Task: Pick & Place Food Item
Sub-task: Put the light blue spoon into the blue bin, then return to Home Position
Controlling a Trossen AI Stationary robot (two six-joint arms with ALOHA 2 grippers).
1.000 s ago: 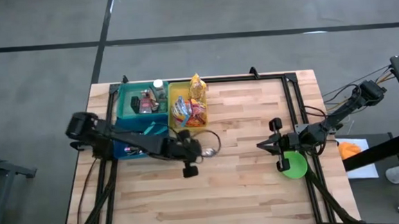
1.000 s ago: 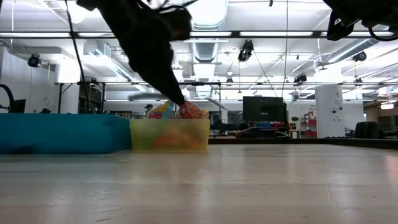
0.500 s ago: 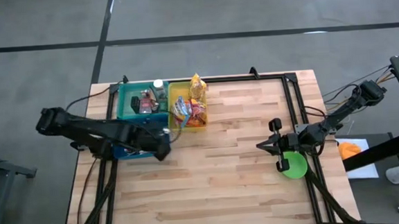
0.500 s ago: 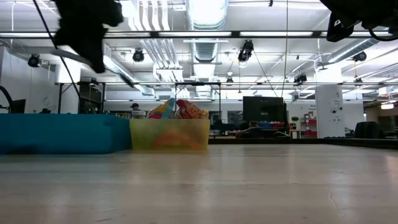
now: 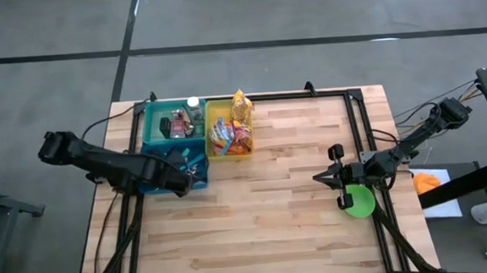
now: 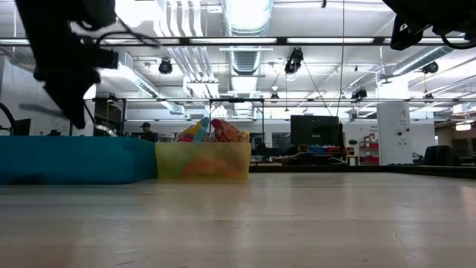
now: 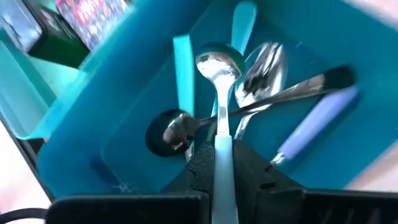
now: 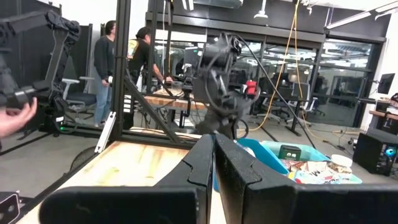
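My left gripper [image 5: 186, 170] hangs over the blue bin [image 5: 158, 186] at the table's left and is shut on a spoon [image 7: 219, 93] with a metal bowl and a pale blue handle. The bin holds several other utensils [image 7: 261, 81]. Snack packets [image 5: 231, 135] fill the yellow bin [image 5: 211, 111] beside it. My right gripper [image 5: 321, 178] waits shut at the table's right side, touching nothing, near a green disc [image 5: 362, 202]. My left gripper pinches the spoon's pale blue handle [image 7: 222, 155] between its two fingers [image 7: 200, 167]. The fingers slant steeply down from above and lie along the handle. The spoon's bowl [image 7: 217, 62] points away from the fingers, down into the blue bin, over the other utensils.
A teal bin [image 5: 159, 116] with cans and a bottle stands behind the blue one. A black frame [image 5: 357, 121] runs along the table's far and right sides. Bare wooden tabletop [image 5: 274, 228] lies between the arms. People stand in the room beyond [image 8: 109, 62].
My left gripper has gone from the table's middle toward its left edge, to above the blue bin, and still points steeply down. Its wrist has rolled on the way. My right arm has kept still.
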